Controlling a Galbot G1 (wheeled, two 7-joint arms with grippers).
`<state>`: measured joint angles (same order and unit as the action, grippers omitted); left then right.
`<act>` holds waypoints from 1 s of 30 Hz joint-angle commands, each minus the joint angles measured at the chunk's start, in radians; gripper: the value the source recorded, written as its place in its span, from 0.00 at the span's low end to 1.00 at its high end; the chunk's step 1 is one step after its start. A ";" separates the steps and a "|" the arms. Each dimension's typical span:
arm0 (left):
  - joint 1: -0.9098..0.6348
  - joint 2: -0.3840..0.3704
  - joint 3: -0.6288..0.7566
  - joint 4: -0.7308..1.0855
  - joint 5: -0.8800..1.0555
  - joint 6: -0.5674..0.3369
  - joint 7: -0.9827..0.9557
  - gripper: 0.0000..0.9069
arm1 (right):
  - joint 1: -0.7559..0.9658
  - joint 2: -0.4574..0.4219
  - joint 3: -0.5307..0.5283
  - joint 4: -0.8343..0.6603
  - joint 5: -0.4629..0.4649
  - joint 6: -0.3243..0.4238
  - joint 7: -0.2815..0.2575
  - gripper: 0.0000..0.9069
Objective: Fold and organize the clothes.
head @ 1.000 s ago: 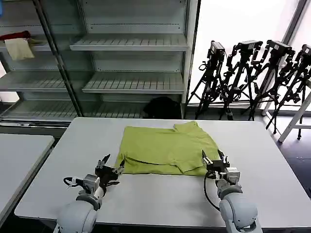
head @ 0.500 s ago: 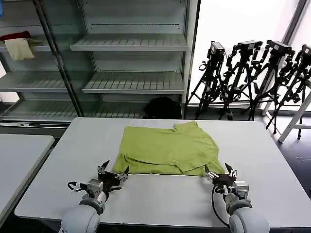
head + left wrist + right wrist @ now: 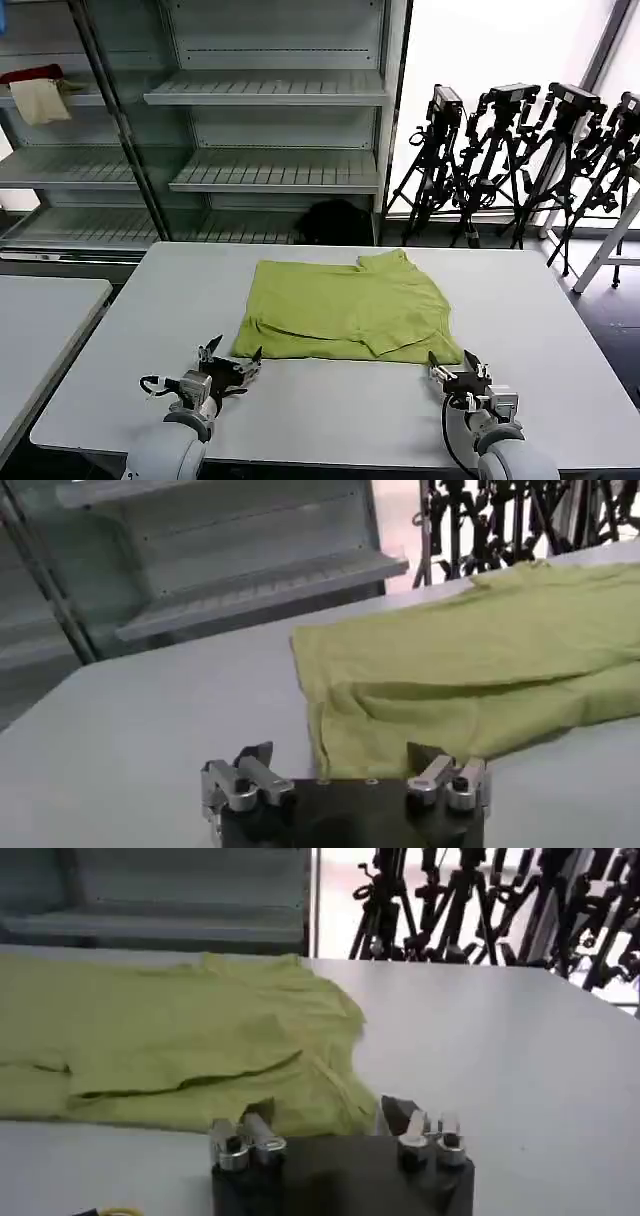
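I hold the left gripper (image 3: 230,360) low over the bench (image 3: 120,330), just short of the near left corner of the T-shirt (image 3: 345,305). Its jaws stand open and hold nothing; in the left wrist view the two fingertips (image 3: 258,754) frame that corner of the cloth without touching it.

The T-shirt lies near the middle of the bench, partly folded: a layer is turned over along the near edge, and a sleeve or collar part sticks out at the far right side. No printed graphic faces up.

The right gripper (image 3: 458,365) sits low at the near right corner of the T-shirt, at the edge of the cloth. Its jaws are closing on the corner.

I judge the step in hand to be the grasp of the near edge, with both grippers closing at the near hem. The next move calls for pinching all layers together, and lifting both sides evenly so the fold does not skew.
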<state>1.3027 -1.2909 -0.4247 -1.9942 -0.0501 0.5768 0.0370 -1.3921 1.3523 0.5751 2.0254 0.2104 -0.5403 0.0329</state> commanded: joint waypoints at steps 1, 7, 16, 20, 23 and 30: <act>0.006 0.000 -0.001 0.020 0.004 0.000 0.000 0.12 | -0.010 -0.001 0.002 -0.002 0.005 -0.003 -0.001 0.00; 0.009 0.000 -0.004 0.029 0.006 0.000 0.008 0.01 | -0.007 -0.001 0.002 0.005 0.005 -0.005 -0.002 0.00; 0.002 -0.002 0.006 0.032 0.005 0.000 0.024 0.00 | -0.010 0.000 -0.001 0.017 0.006 -0.006 -0.005 0.00; 0.003 -0.001 0.007 0.031 0.003 0.000 0.020 0.00 | -0.012 -0.002 0.000 0.027 0.015 -0.008 -0.005 0.00; 0.008 -0.001 0.005 0.027 -0.001 -0.001 0.015 0.00 | -0.013 -0.005 0.001 0.035 0.021 -0.010 -0.004 0.00; 0.052 0.002 -0.008 -0.014 -0.008 -0.010 0.013 0.00 | -0.033 -0.005 -0.006 0.073 0.048 -0.031 0.005 0.00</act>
<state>1.3170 -1.2897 -0.4216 -1.9762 -0.0510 0.5698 0.0499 -1.4262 1.3439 0.5660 2.0865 0.2531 -0.5688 0.0406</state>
